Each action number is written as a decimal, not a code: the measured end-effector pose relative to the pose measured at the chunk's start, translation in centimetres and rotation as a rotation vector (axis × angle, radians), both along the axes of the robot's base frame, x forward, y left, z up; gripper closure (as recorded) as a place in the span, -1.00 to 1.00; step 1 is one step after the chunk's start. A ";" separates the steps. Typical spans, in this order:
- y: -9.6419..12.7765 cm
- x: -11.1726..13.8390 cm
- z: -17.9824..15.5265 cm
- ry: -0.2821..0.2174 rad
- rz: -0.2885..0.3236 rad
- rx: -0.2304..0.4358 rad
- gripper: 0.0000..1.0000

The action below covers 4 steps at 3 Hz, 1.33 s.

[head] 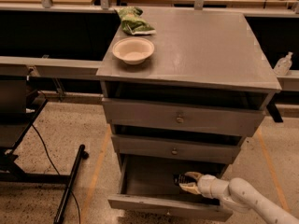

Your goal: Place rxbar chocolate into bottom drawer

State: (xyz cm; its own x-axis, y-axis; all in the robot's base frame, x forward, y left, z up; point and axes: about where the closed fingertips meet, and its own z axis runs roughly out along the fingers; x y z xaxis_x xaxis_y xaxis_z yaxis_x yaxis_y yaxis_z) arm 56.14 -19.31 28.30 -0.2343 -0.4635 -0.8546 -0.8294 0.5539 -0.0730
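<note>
Rxbar chocolate (pixel 179 179): dark bar at the tip of the gripper (pixel 188 184), jaws clamped on it, inside the open bottom drawer (pixel 154 203), right of centre, low over the floor. Step, by your reading: release. Next you need the jaws parted, then the arm drawn clear. Drawer: nothing else visible inside. Bowl (pixel 133 50) on cabinet top (pixel 210 45): looks empty; green snack bag (pixel 134 22) just behind.

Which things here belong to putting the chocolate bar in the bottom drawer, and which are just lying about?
Job: rxbar chocolate, held by the gripper inside the open bottom drawer.
Lying about: white bowl and green snack bag on the cabinet top; pump bottle at far right.
</note>
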 end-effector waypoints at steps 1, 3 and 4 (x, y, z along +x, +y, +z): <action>0.0 1.1 -3.6 0.032 -0.028 0.016 1.00; 0.4 2.2 -6.3 0.058 -0.049 0.071 0.19; 0.6 2.4 -6.7 0.060 -0.051 0.080 -0.28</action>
State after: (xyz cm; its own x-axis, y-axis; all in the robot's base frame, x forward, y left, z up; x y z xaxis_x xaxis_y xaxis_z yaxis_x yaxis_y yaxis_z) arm 58.54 -18.69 21.63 -0.3076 -0.3800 -0.8723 -0.8012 0.5980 0.0221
